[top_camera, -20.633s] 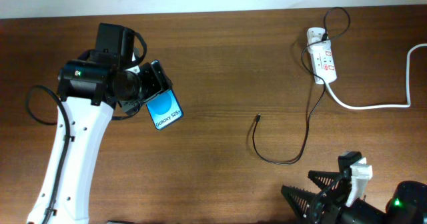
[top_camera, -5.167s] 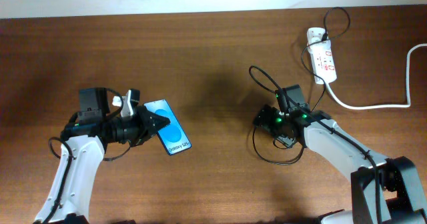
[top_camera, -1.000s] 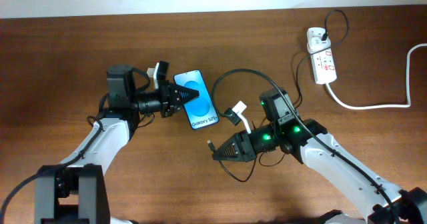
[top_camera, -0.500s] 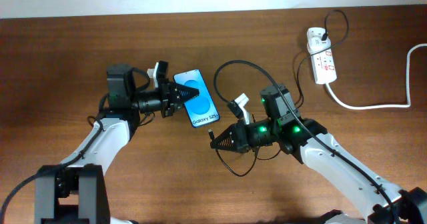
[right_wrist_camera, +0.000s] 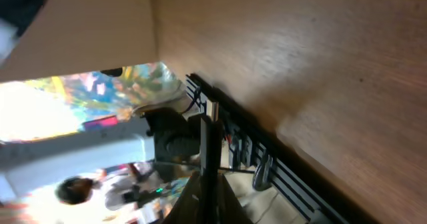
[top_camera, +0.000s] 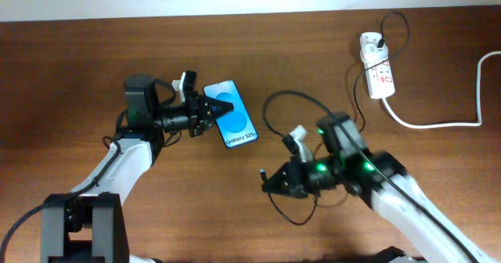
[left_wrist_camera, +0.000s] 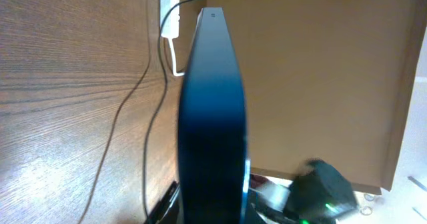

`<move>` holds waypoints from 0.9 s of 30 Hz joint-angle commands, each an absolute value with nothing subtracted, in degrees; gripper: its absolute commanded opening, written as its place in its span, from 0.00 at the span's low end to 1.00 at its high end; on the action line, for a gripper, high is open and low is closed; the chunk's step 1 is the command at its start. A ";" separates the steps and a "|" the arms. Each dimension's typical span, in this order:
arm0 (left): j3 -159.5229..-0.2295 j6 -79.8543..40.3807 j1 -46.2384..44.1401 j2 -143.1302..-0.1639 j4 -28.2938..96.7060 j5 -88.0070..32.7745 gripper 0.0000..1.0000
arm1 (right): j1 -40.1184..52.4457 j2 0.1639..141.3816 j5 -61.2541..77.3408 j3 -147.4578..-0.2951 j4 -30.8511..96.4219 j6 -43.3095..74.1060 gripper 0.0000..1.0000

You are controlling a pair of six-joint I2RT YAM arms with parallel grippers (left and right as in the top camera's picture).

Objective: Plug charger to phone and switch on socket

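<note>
Left gripper (top_camera: pixel 210 116) points right, fingers pinched tight on the phone (top_camera: pixel 233 116), white forearm trailing off down-left behind it. Right gripper (top_camera: pixel 272 184) points left, tips closed on the charger (top_camera: pixel 296 93) end, arm stretching away down-right. The 2 pincers face each other, apart.
</note>
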State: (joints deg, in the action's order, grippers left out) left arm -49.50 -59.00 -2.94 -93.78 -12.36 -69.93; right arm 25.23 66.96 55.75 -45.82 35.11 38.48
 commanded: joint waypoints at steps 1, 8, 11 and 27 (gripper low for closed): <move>-49.95 -59.35 -2.85 -93.86 -12.88 -70.72 0.00 | 25.50 56.03 52.03 -45.95 37.36 36.29 0.04; -49.95 -59.37 -2.90 -93.86 -12.88 -71.35 0.00 | 25.50 50.72 51.64 -43.75 40.27 40.36 0.04; -49.95 -59.83 -2.90 -93.86 -13.08 -71.37 0.00 | 25.50 52.64 54.11 -39.13 28.45 44.75 0.04; -49.95 -61.93 -2.90 -93.86 -23.62 -75.44 0.00 | 25.50 71.11 67.59 -28.67 -22.35 60.53 0.04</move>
